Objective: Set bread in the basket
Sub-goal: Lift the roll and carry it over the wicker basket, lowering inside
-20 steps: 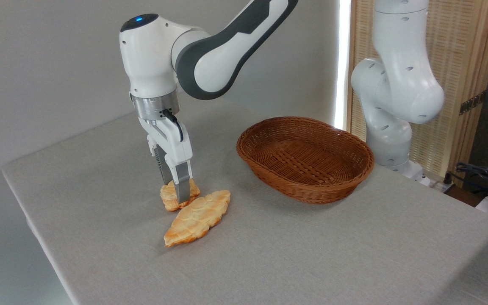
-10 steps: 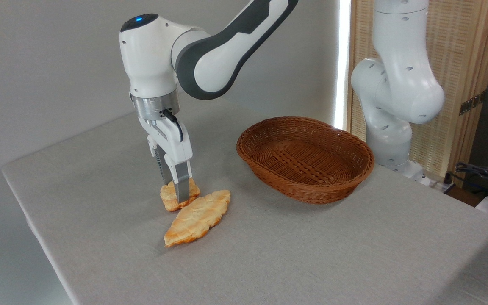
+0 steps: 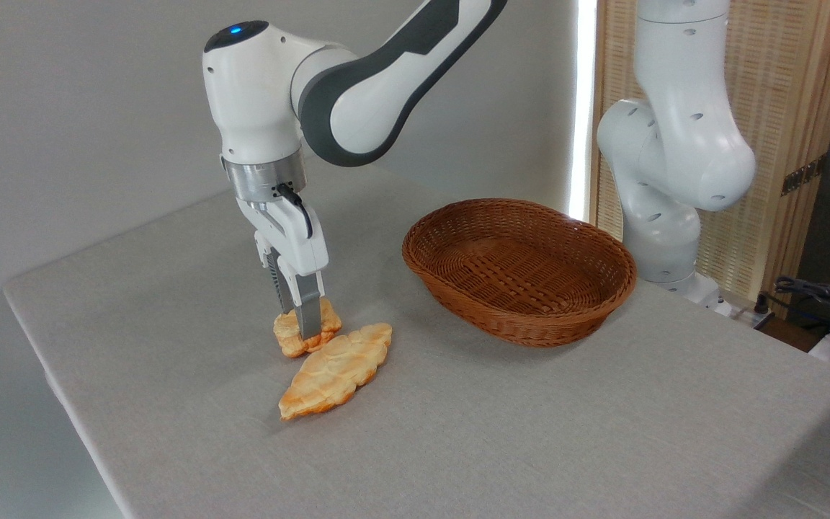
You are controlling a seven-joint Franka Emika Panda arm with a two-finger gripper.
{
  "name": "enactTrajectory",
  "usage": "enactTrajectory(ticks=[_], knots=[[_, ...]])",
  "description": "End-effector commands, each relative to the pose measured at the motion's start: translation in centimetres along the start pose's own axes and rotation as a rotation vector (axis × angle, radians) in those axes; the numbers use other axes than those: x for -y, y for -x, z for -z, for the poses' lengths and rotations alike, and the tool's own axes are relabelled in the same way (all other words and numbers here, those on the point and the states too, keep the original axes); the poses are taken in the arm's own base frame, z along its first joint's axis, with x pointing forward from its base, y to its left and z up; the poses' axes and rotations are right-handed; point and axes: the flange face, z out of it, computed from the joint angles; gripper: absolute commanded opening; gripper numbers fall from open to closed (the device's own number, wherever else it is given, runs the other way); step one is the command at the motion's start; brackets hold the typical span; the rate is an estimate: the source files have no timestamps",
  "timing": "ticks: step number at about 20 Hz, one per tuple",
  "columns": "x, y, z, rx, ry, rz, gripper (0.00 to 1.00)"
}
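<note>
The bread point(image 3: 287, 334), a small lumpy golden-tan bun, is at the left-middle of the table, held just at the cloth. My gripper point(image 3: 302, 326) points straight down and is shut on it, one grey finger crossing its front. The basket point(image 3: 520, 268), an oval reddish-brown wicker one, stands to the right with nothing inside it.
A longer leaf-shaped golden pastry point(image 3: 334, 370) lies right in front of the bun, nearly touching it. Another white robot arm rises behind the basket at the right. The table's left edge point(image 3: 47, 375) drops off not far from the bun.
The gripper has closed on the bun. The pastry and basket have not moved.
</note>
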Motion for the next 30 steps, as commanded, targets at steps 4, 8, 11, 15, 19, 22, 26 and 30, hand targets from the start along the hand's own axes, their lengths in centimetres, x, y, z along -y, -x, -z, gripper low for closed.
enactTrajectory(ticks=[4,8,11,15,19,22,26,30], knots=[[-1.3,2.3,5.8,0.01,-0.002,0.011,0.52],[-2.6,5.0,10.4,0.025,0.006,0.021,0.52],[-3.8,6.8,12.8,0.028,0.046,0.035,0.52],[-5.9,9.2,14.8,0.078,0.106,0.047,0.51],[-7.5,11.0,14.4,0.125,0.145,0.108,0.52],[-8.8,11.7,13.1,0.166,0.174,0.122,0.52],[-10.8,13.4,11.1,0.237,0.21,0.102,0.52],[-11.9,13.5,9.0,0.291,0.248,0.085,0.96]])
